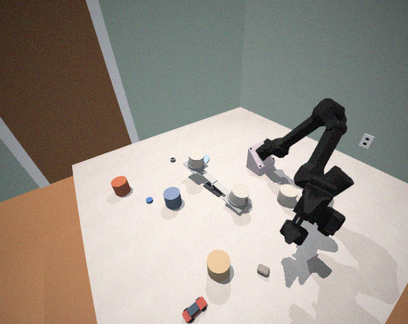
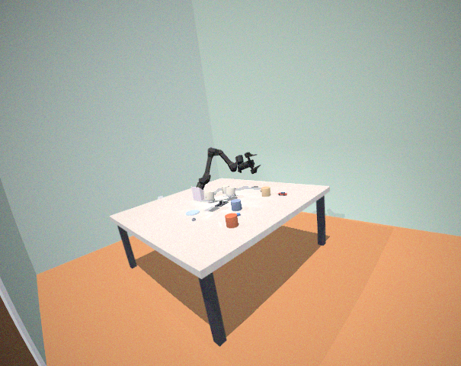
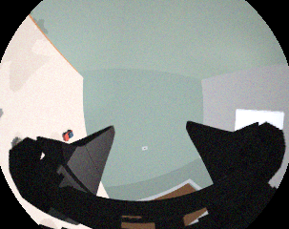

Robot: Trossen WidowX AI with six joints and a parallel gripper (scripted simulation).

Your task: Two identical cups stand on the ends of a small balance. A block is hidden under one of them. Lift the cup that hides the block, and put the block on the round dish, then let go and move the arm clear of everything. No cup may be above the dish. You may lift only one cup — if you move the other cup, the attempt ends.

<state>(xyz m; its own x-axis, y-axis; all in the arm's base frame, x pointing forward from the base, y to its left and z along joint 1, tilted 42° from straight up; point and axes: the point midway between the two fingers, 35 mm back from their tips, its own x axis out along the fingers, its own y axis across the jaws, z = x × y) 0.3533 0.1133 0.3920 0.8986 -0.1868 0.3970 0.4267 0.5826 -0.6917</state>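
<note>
The balance [image 1: 218, 186] [image 2: 222, 203] appears tilted, its near end in the top view lower. A whitish cup [image 1: 196, 160] [image 2: 209, 196] stands on the far, higher end. An identical cup [image 1: 239, 195] [image 2: 231, 191] stands on the near, lower end, with a small reddish spot at its right edge. No block can be made out. The pale blue round dish [image 1: 206, 158] [image 2: 192, 213] lies behind the far cup, partly hidden in the top view. My gripper [image 1: 317, 205] [image 2: 257, 160] [image 3: 151, 127] is open and empty, high above the table, away from both cups.
Another whitish cylinder [image 1: 287, 196] stands beside the arm. Blue [image 1: 172, 198] [image 2: 236, 204], orange [image 1: 120, 185] [image 2: 231, 220] and tan [image 1: 218, 265] [image 2: 266, 191] cylinders, a toy car [image 1: 195, 309] [image 2: 282, 194] [image 3: 68, 135], a grey piece [image 1: 263, 270] and a lilac base block [image 1: 256, 162] [image 2: 197, 194] stand around.
</note>
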